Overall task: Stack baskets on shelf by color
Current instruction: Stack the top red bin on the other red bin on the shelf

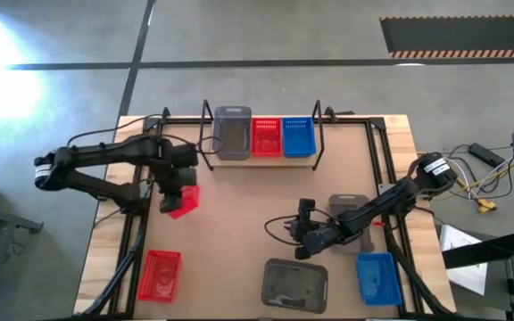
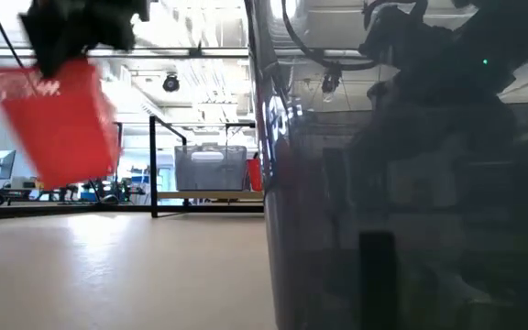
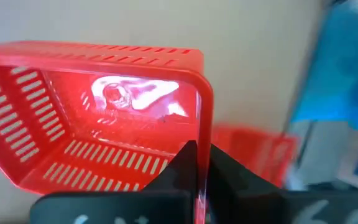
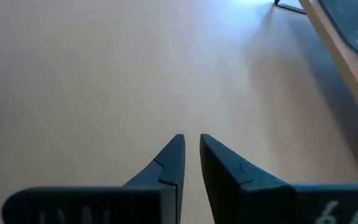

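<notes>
The left gripper (image 3: 197, 186) is pinched shut on the rim of a red basket (image 3: 104, 118) hanging below it; light, stiff plastic, probably swings.

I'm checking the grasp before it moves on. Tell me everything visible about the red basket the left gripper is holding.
The red basket is glossy plastic, rectangular, with slotted walls, a slotted floor and a smooth rim. The left gripper is shut on one wall at the rim. In the low view the basket hangs tilted, clear of the table. From above it sits left of centre, in front of the shelf.
</notes>
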